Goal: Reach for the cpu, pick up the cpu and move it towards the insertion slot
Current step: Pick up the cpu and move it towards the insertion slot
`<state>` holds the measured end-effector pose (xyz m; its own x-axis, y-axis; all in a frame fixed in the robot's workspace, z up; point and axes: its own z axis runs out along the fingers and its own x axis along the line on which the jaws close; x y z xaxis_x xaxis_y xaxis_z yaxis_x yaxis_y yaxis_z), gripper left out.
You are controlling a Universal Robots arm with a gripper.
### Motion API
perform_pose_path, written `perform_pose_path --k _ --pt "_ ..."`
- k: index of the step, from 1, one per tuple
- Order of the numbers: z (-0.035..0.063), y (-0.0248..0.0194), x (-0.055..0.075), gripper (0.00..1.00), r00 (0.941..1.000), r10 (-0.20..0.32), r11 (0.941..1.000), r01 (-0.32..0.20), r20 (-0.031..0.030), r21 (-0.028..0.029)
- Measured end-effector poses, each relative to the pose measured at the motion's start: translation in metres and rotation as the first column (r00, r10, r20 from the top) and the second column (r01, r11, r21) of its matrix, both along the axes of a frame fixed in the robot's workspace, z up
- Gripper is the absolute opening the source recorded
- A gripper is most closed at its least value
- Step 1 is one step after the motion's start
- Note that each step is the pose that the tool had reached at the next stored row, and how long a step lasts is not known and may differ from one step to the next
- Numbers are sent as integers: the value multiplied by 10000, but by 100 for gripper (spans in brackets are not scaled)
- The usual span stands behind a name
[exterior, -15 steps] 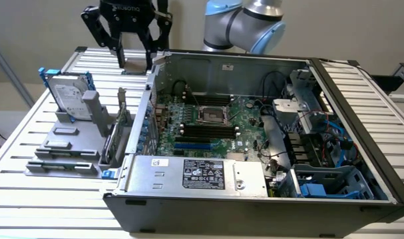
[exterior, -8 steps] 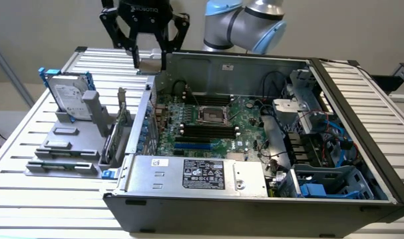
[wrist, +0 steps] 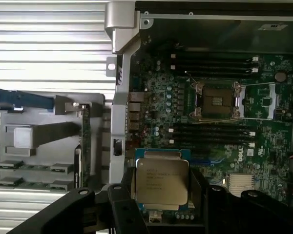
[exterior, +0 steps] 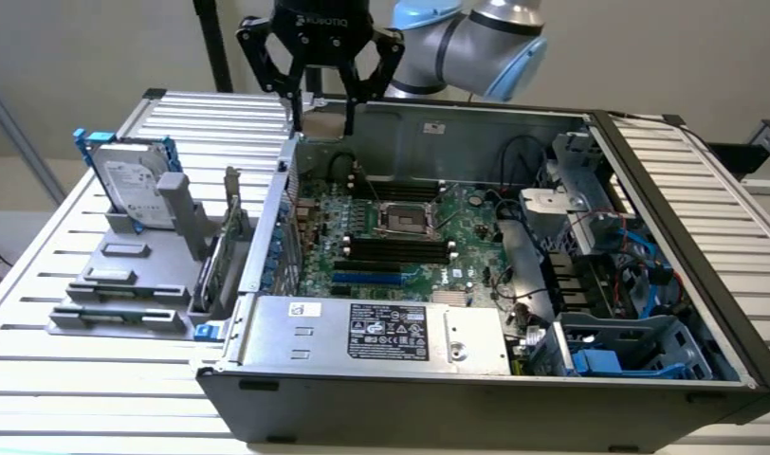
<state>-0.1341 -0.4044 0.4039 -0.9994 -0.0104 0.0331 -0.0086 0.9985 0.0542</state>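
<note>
UR arm (exterior: 486, 43) bent at wrist, end effector (exterior: 321, 112) pointing down (fingers closed on the cpu (wrist: 161, 181)), raised high

A slatted white table (exterior: 56, 360) carries everything. An open computer case (exterior: 486, 379) lies directly on it, filling the middle and reaching the exterior view's right edge. Beside the case, toward the left edge, sits a grey fixture (exterior: 126, 284) (a parts holder with slots); a hard drive (exterior: 132, 190) with blue rails stands upright in its far end.
</note>
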Motion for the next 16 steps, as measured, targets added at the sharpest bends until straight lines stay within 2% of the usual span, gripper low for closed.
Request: perform_pose_path --k 10,16 --pt "-123 78 456 54 10000 -1 10000 1 -1 -1" --pt "-229 159 724 54 10000 0 10000 0 0 -1"
